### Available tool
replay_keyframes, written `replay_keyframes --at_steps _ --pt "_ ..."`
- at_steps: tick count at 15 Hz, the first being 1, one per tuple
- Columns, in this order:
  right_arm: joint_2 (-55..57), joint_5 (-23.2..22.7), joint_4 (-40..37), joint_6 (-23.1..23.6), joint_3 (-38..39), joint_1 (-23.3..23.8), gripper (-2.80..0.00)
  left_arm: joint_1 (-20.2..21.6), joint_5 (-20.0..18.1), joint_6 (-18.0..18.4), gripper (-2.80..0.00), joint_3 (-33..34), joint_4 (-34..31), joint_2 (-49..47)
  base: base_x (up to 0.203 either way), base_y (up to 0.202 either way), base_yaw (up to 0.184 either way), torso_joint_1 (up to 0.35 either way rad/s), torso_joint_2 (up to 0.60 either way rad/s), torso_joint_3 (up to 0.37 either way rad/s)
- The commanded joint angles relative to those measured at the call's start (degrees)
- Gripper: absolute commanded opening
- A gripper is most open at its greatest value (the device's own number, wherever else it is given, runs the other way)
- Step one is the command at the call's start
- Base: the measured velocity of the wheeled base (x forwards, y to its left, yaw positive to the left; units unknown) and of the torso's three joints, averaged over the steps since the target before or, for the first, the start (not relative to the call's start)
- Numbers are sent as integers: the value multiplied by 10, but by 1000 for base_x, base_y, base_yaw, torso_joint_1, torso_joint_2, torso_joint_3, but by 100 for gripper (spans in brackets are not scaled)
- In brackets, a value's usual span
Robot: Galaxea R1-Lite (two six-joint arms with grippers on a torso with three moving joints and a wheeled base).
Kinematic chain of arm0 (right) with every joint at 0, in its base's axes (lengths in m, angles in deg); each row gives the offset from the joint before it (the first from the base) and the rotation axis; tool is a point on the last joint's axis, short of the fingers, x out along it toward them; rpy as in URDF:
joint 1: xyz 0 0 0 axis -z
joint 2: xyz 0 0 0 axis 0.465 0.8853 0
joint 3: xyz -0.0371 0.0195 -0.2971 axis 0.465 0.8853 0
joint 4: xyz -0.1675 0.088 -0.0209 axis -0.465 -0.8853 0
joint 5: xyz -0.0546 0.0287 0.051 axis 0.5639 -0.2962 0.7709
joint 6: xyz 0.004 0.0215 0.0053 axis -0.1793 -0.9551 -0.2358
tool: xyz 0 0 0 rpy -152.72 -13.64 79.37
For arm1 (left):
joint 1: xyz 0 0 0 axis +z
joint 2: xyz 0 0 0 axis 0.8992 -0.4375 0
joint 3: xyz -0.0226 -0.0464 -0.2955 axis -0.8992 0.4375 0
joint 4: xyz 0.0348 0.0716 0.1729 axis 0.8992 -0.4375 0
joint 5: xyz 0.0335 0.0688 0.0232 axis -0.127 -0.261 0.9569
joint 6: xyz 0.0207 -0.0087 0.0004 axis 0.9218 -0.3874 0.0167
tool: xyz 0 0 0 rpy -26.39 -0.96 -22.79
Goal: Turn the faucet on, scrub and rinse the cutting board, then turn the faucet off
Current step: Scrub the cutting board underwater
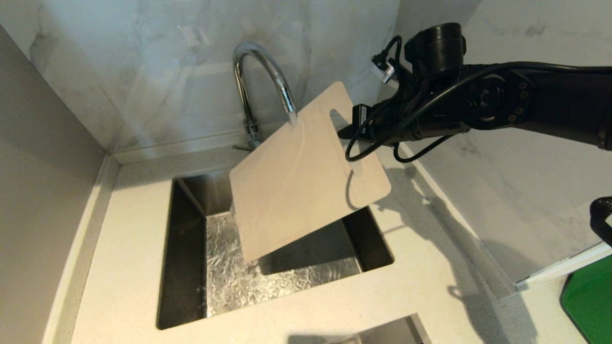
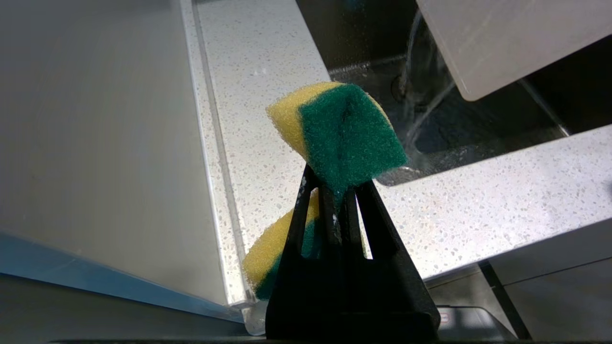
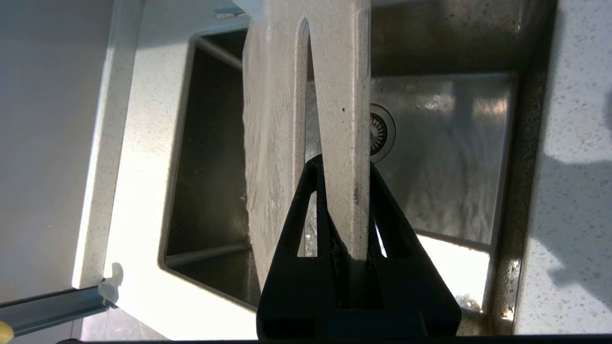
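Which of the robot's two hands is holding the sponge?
The left hand: it pinches the yellow-green sponge beside the sink. The right hand grips the cutting board.

Countertop: pale speckled stone counter (image 1: pixel 124 267), frame centre.
Set in it: rectangular steel sink (image 1: pixel 184 248); chrome gooseneck faucet (image 1: pixel 248 95), upper centre.
Lower right: green slab (image 1: pixel 590 301).

The pale beige cutting board (image 1: pixel 306 177) is clamped in the black right gripper (image 3: pixel 342 167). A yellow-and-green sponge (image 2: pixel 342 134) sits between the black left gripper's (image 2: pixel 337 191) fingers. Beyond both lies a white speckled counter (image 2: pixel 478 200).
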State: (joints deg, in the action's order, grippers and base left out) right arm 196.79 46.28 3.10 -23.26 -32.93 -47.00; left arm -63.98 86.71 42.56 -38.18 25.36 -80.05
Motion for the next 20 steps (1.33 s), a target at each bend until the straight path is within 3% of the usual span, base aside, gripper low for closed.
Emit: replay_keyframes --at_steps 1,20 --pt "11 -2 2 -1 0 0 -280 1 0 0 -280 0 0 0 0 0 0 0 0 0" --pt "30 3 26 -2 0 -21 -280 1 0 -1 -280 0 -1 0 0 0 0 0 0 0"
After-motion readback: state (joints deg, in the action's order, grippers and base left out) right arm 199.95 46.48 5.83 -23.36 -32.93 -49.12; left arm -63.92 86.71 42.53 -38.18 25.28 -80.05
